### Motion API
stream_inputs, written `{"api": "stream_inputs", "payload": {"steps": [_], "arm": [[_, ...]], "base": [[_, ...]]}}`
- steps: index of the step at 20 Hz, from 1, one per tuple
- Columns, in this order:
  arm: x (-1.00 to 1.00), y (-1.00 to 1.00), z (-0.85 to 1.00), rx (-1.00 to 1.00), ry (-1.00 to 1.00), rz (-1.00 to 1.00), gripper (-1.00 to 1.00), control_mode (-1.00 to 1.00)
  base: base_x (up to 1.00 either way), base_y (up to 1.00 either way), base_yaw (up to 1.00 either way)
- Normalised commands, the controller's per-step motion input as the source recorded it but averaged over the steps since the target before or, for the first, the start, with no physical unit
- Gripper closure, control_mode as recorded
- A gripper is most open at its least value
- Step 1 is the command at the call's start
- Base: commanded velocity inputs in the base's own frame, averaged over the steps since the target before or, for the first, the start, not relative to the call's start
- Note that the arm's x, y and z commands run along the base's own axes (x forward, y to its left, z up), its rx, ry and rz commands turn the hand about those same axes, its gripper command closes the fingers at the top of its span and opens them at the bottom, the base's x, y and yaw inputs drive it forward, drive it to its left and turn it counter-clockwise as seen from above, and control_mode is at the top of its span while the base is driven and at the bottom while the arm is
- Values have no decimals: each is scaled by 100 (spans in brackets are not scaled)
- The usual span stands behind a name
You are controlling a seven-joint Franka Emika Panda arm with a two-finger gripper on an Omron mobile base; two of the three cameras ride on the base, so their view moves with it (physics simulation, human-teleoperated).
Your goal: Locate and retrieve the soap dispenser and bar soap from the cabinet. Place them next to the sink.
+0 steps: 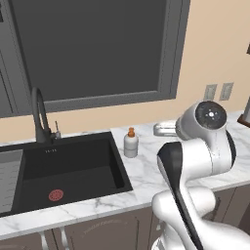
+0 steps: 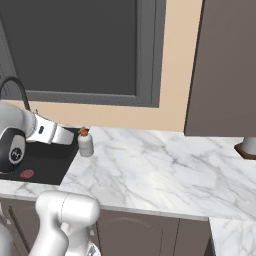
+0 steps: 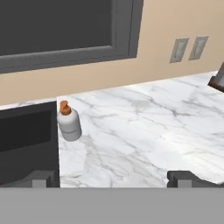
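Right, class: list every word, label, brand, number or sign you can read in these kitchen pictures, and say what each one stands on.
No readable text anywhere.
Soap dispenser: plain white with an orange pump, no label.
Wall plates: blank.
Sink: small pale marks on its back wall, too small to read.

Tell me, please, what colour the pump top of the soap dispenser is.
Orange, on the white soap dispenser; the hand view shows it best.

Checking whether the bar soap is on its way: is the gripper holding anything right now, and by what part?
Nothing is held. The gripper is open, fingertips apart over bare counter; the soap dispenser stands free beside the sink.
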Motion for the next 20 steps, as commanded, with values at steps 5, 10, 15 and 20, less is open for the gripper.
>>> {"api": "stream_inputs", "payload": {"steps": [5, 10, 15, 20], "arm": [[-28, -14, 41, 15, 20, 2, -100, -100], [-46, 0, 21, 10, 20, 11, -100, -100], [-49, 8, 6, 3, 24, 18, -100, -100], [-28, -1, -1, -6, 11, 13, -100, -100]], "base": [[0, 0, 0], [0, 0, 0], [0, 0, 0], [0, 0, 0]]}}
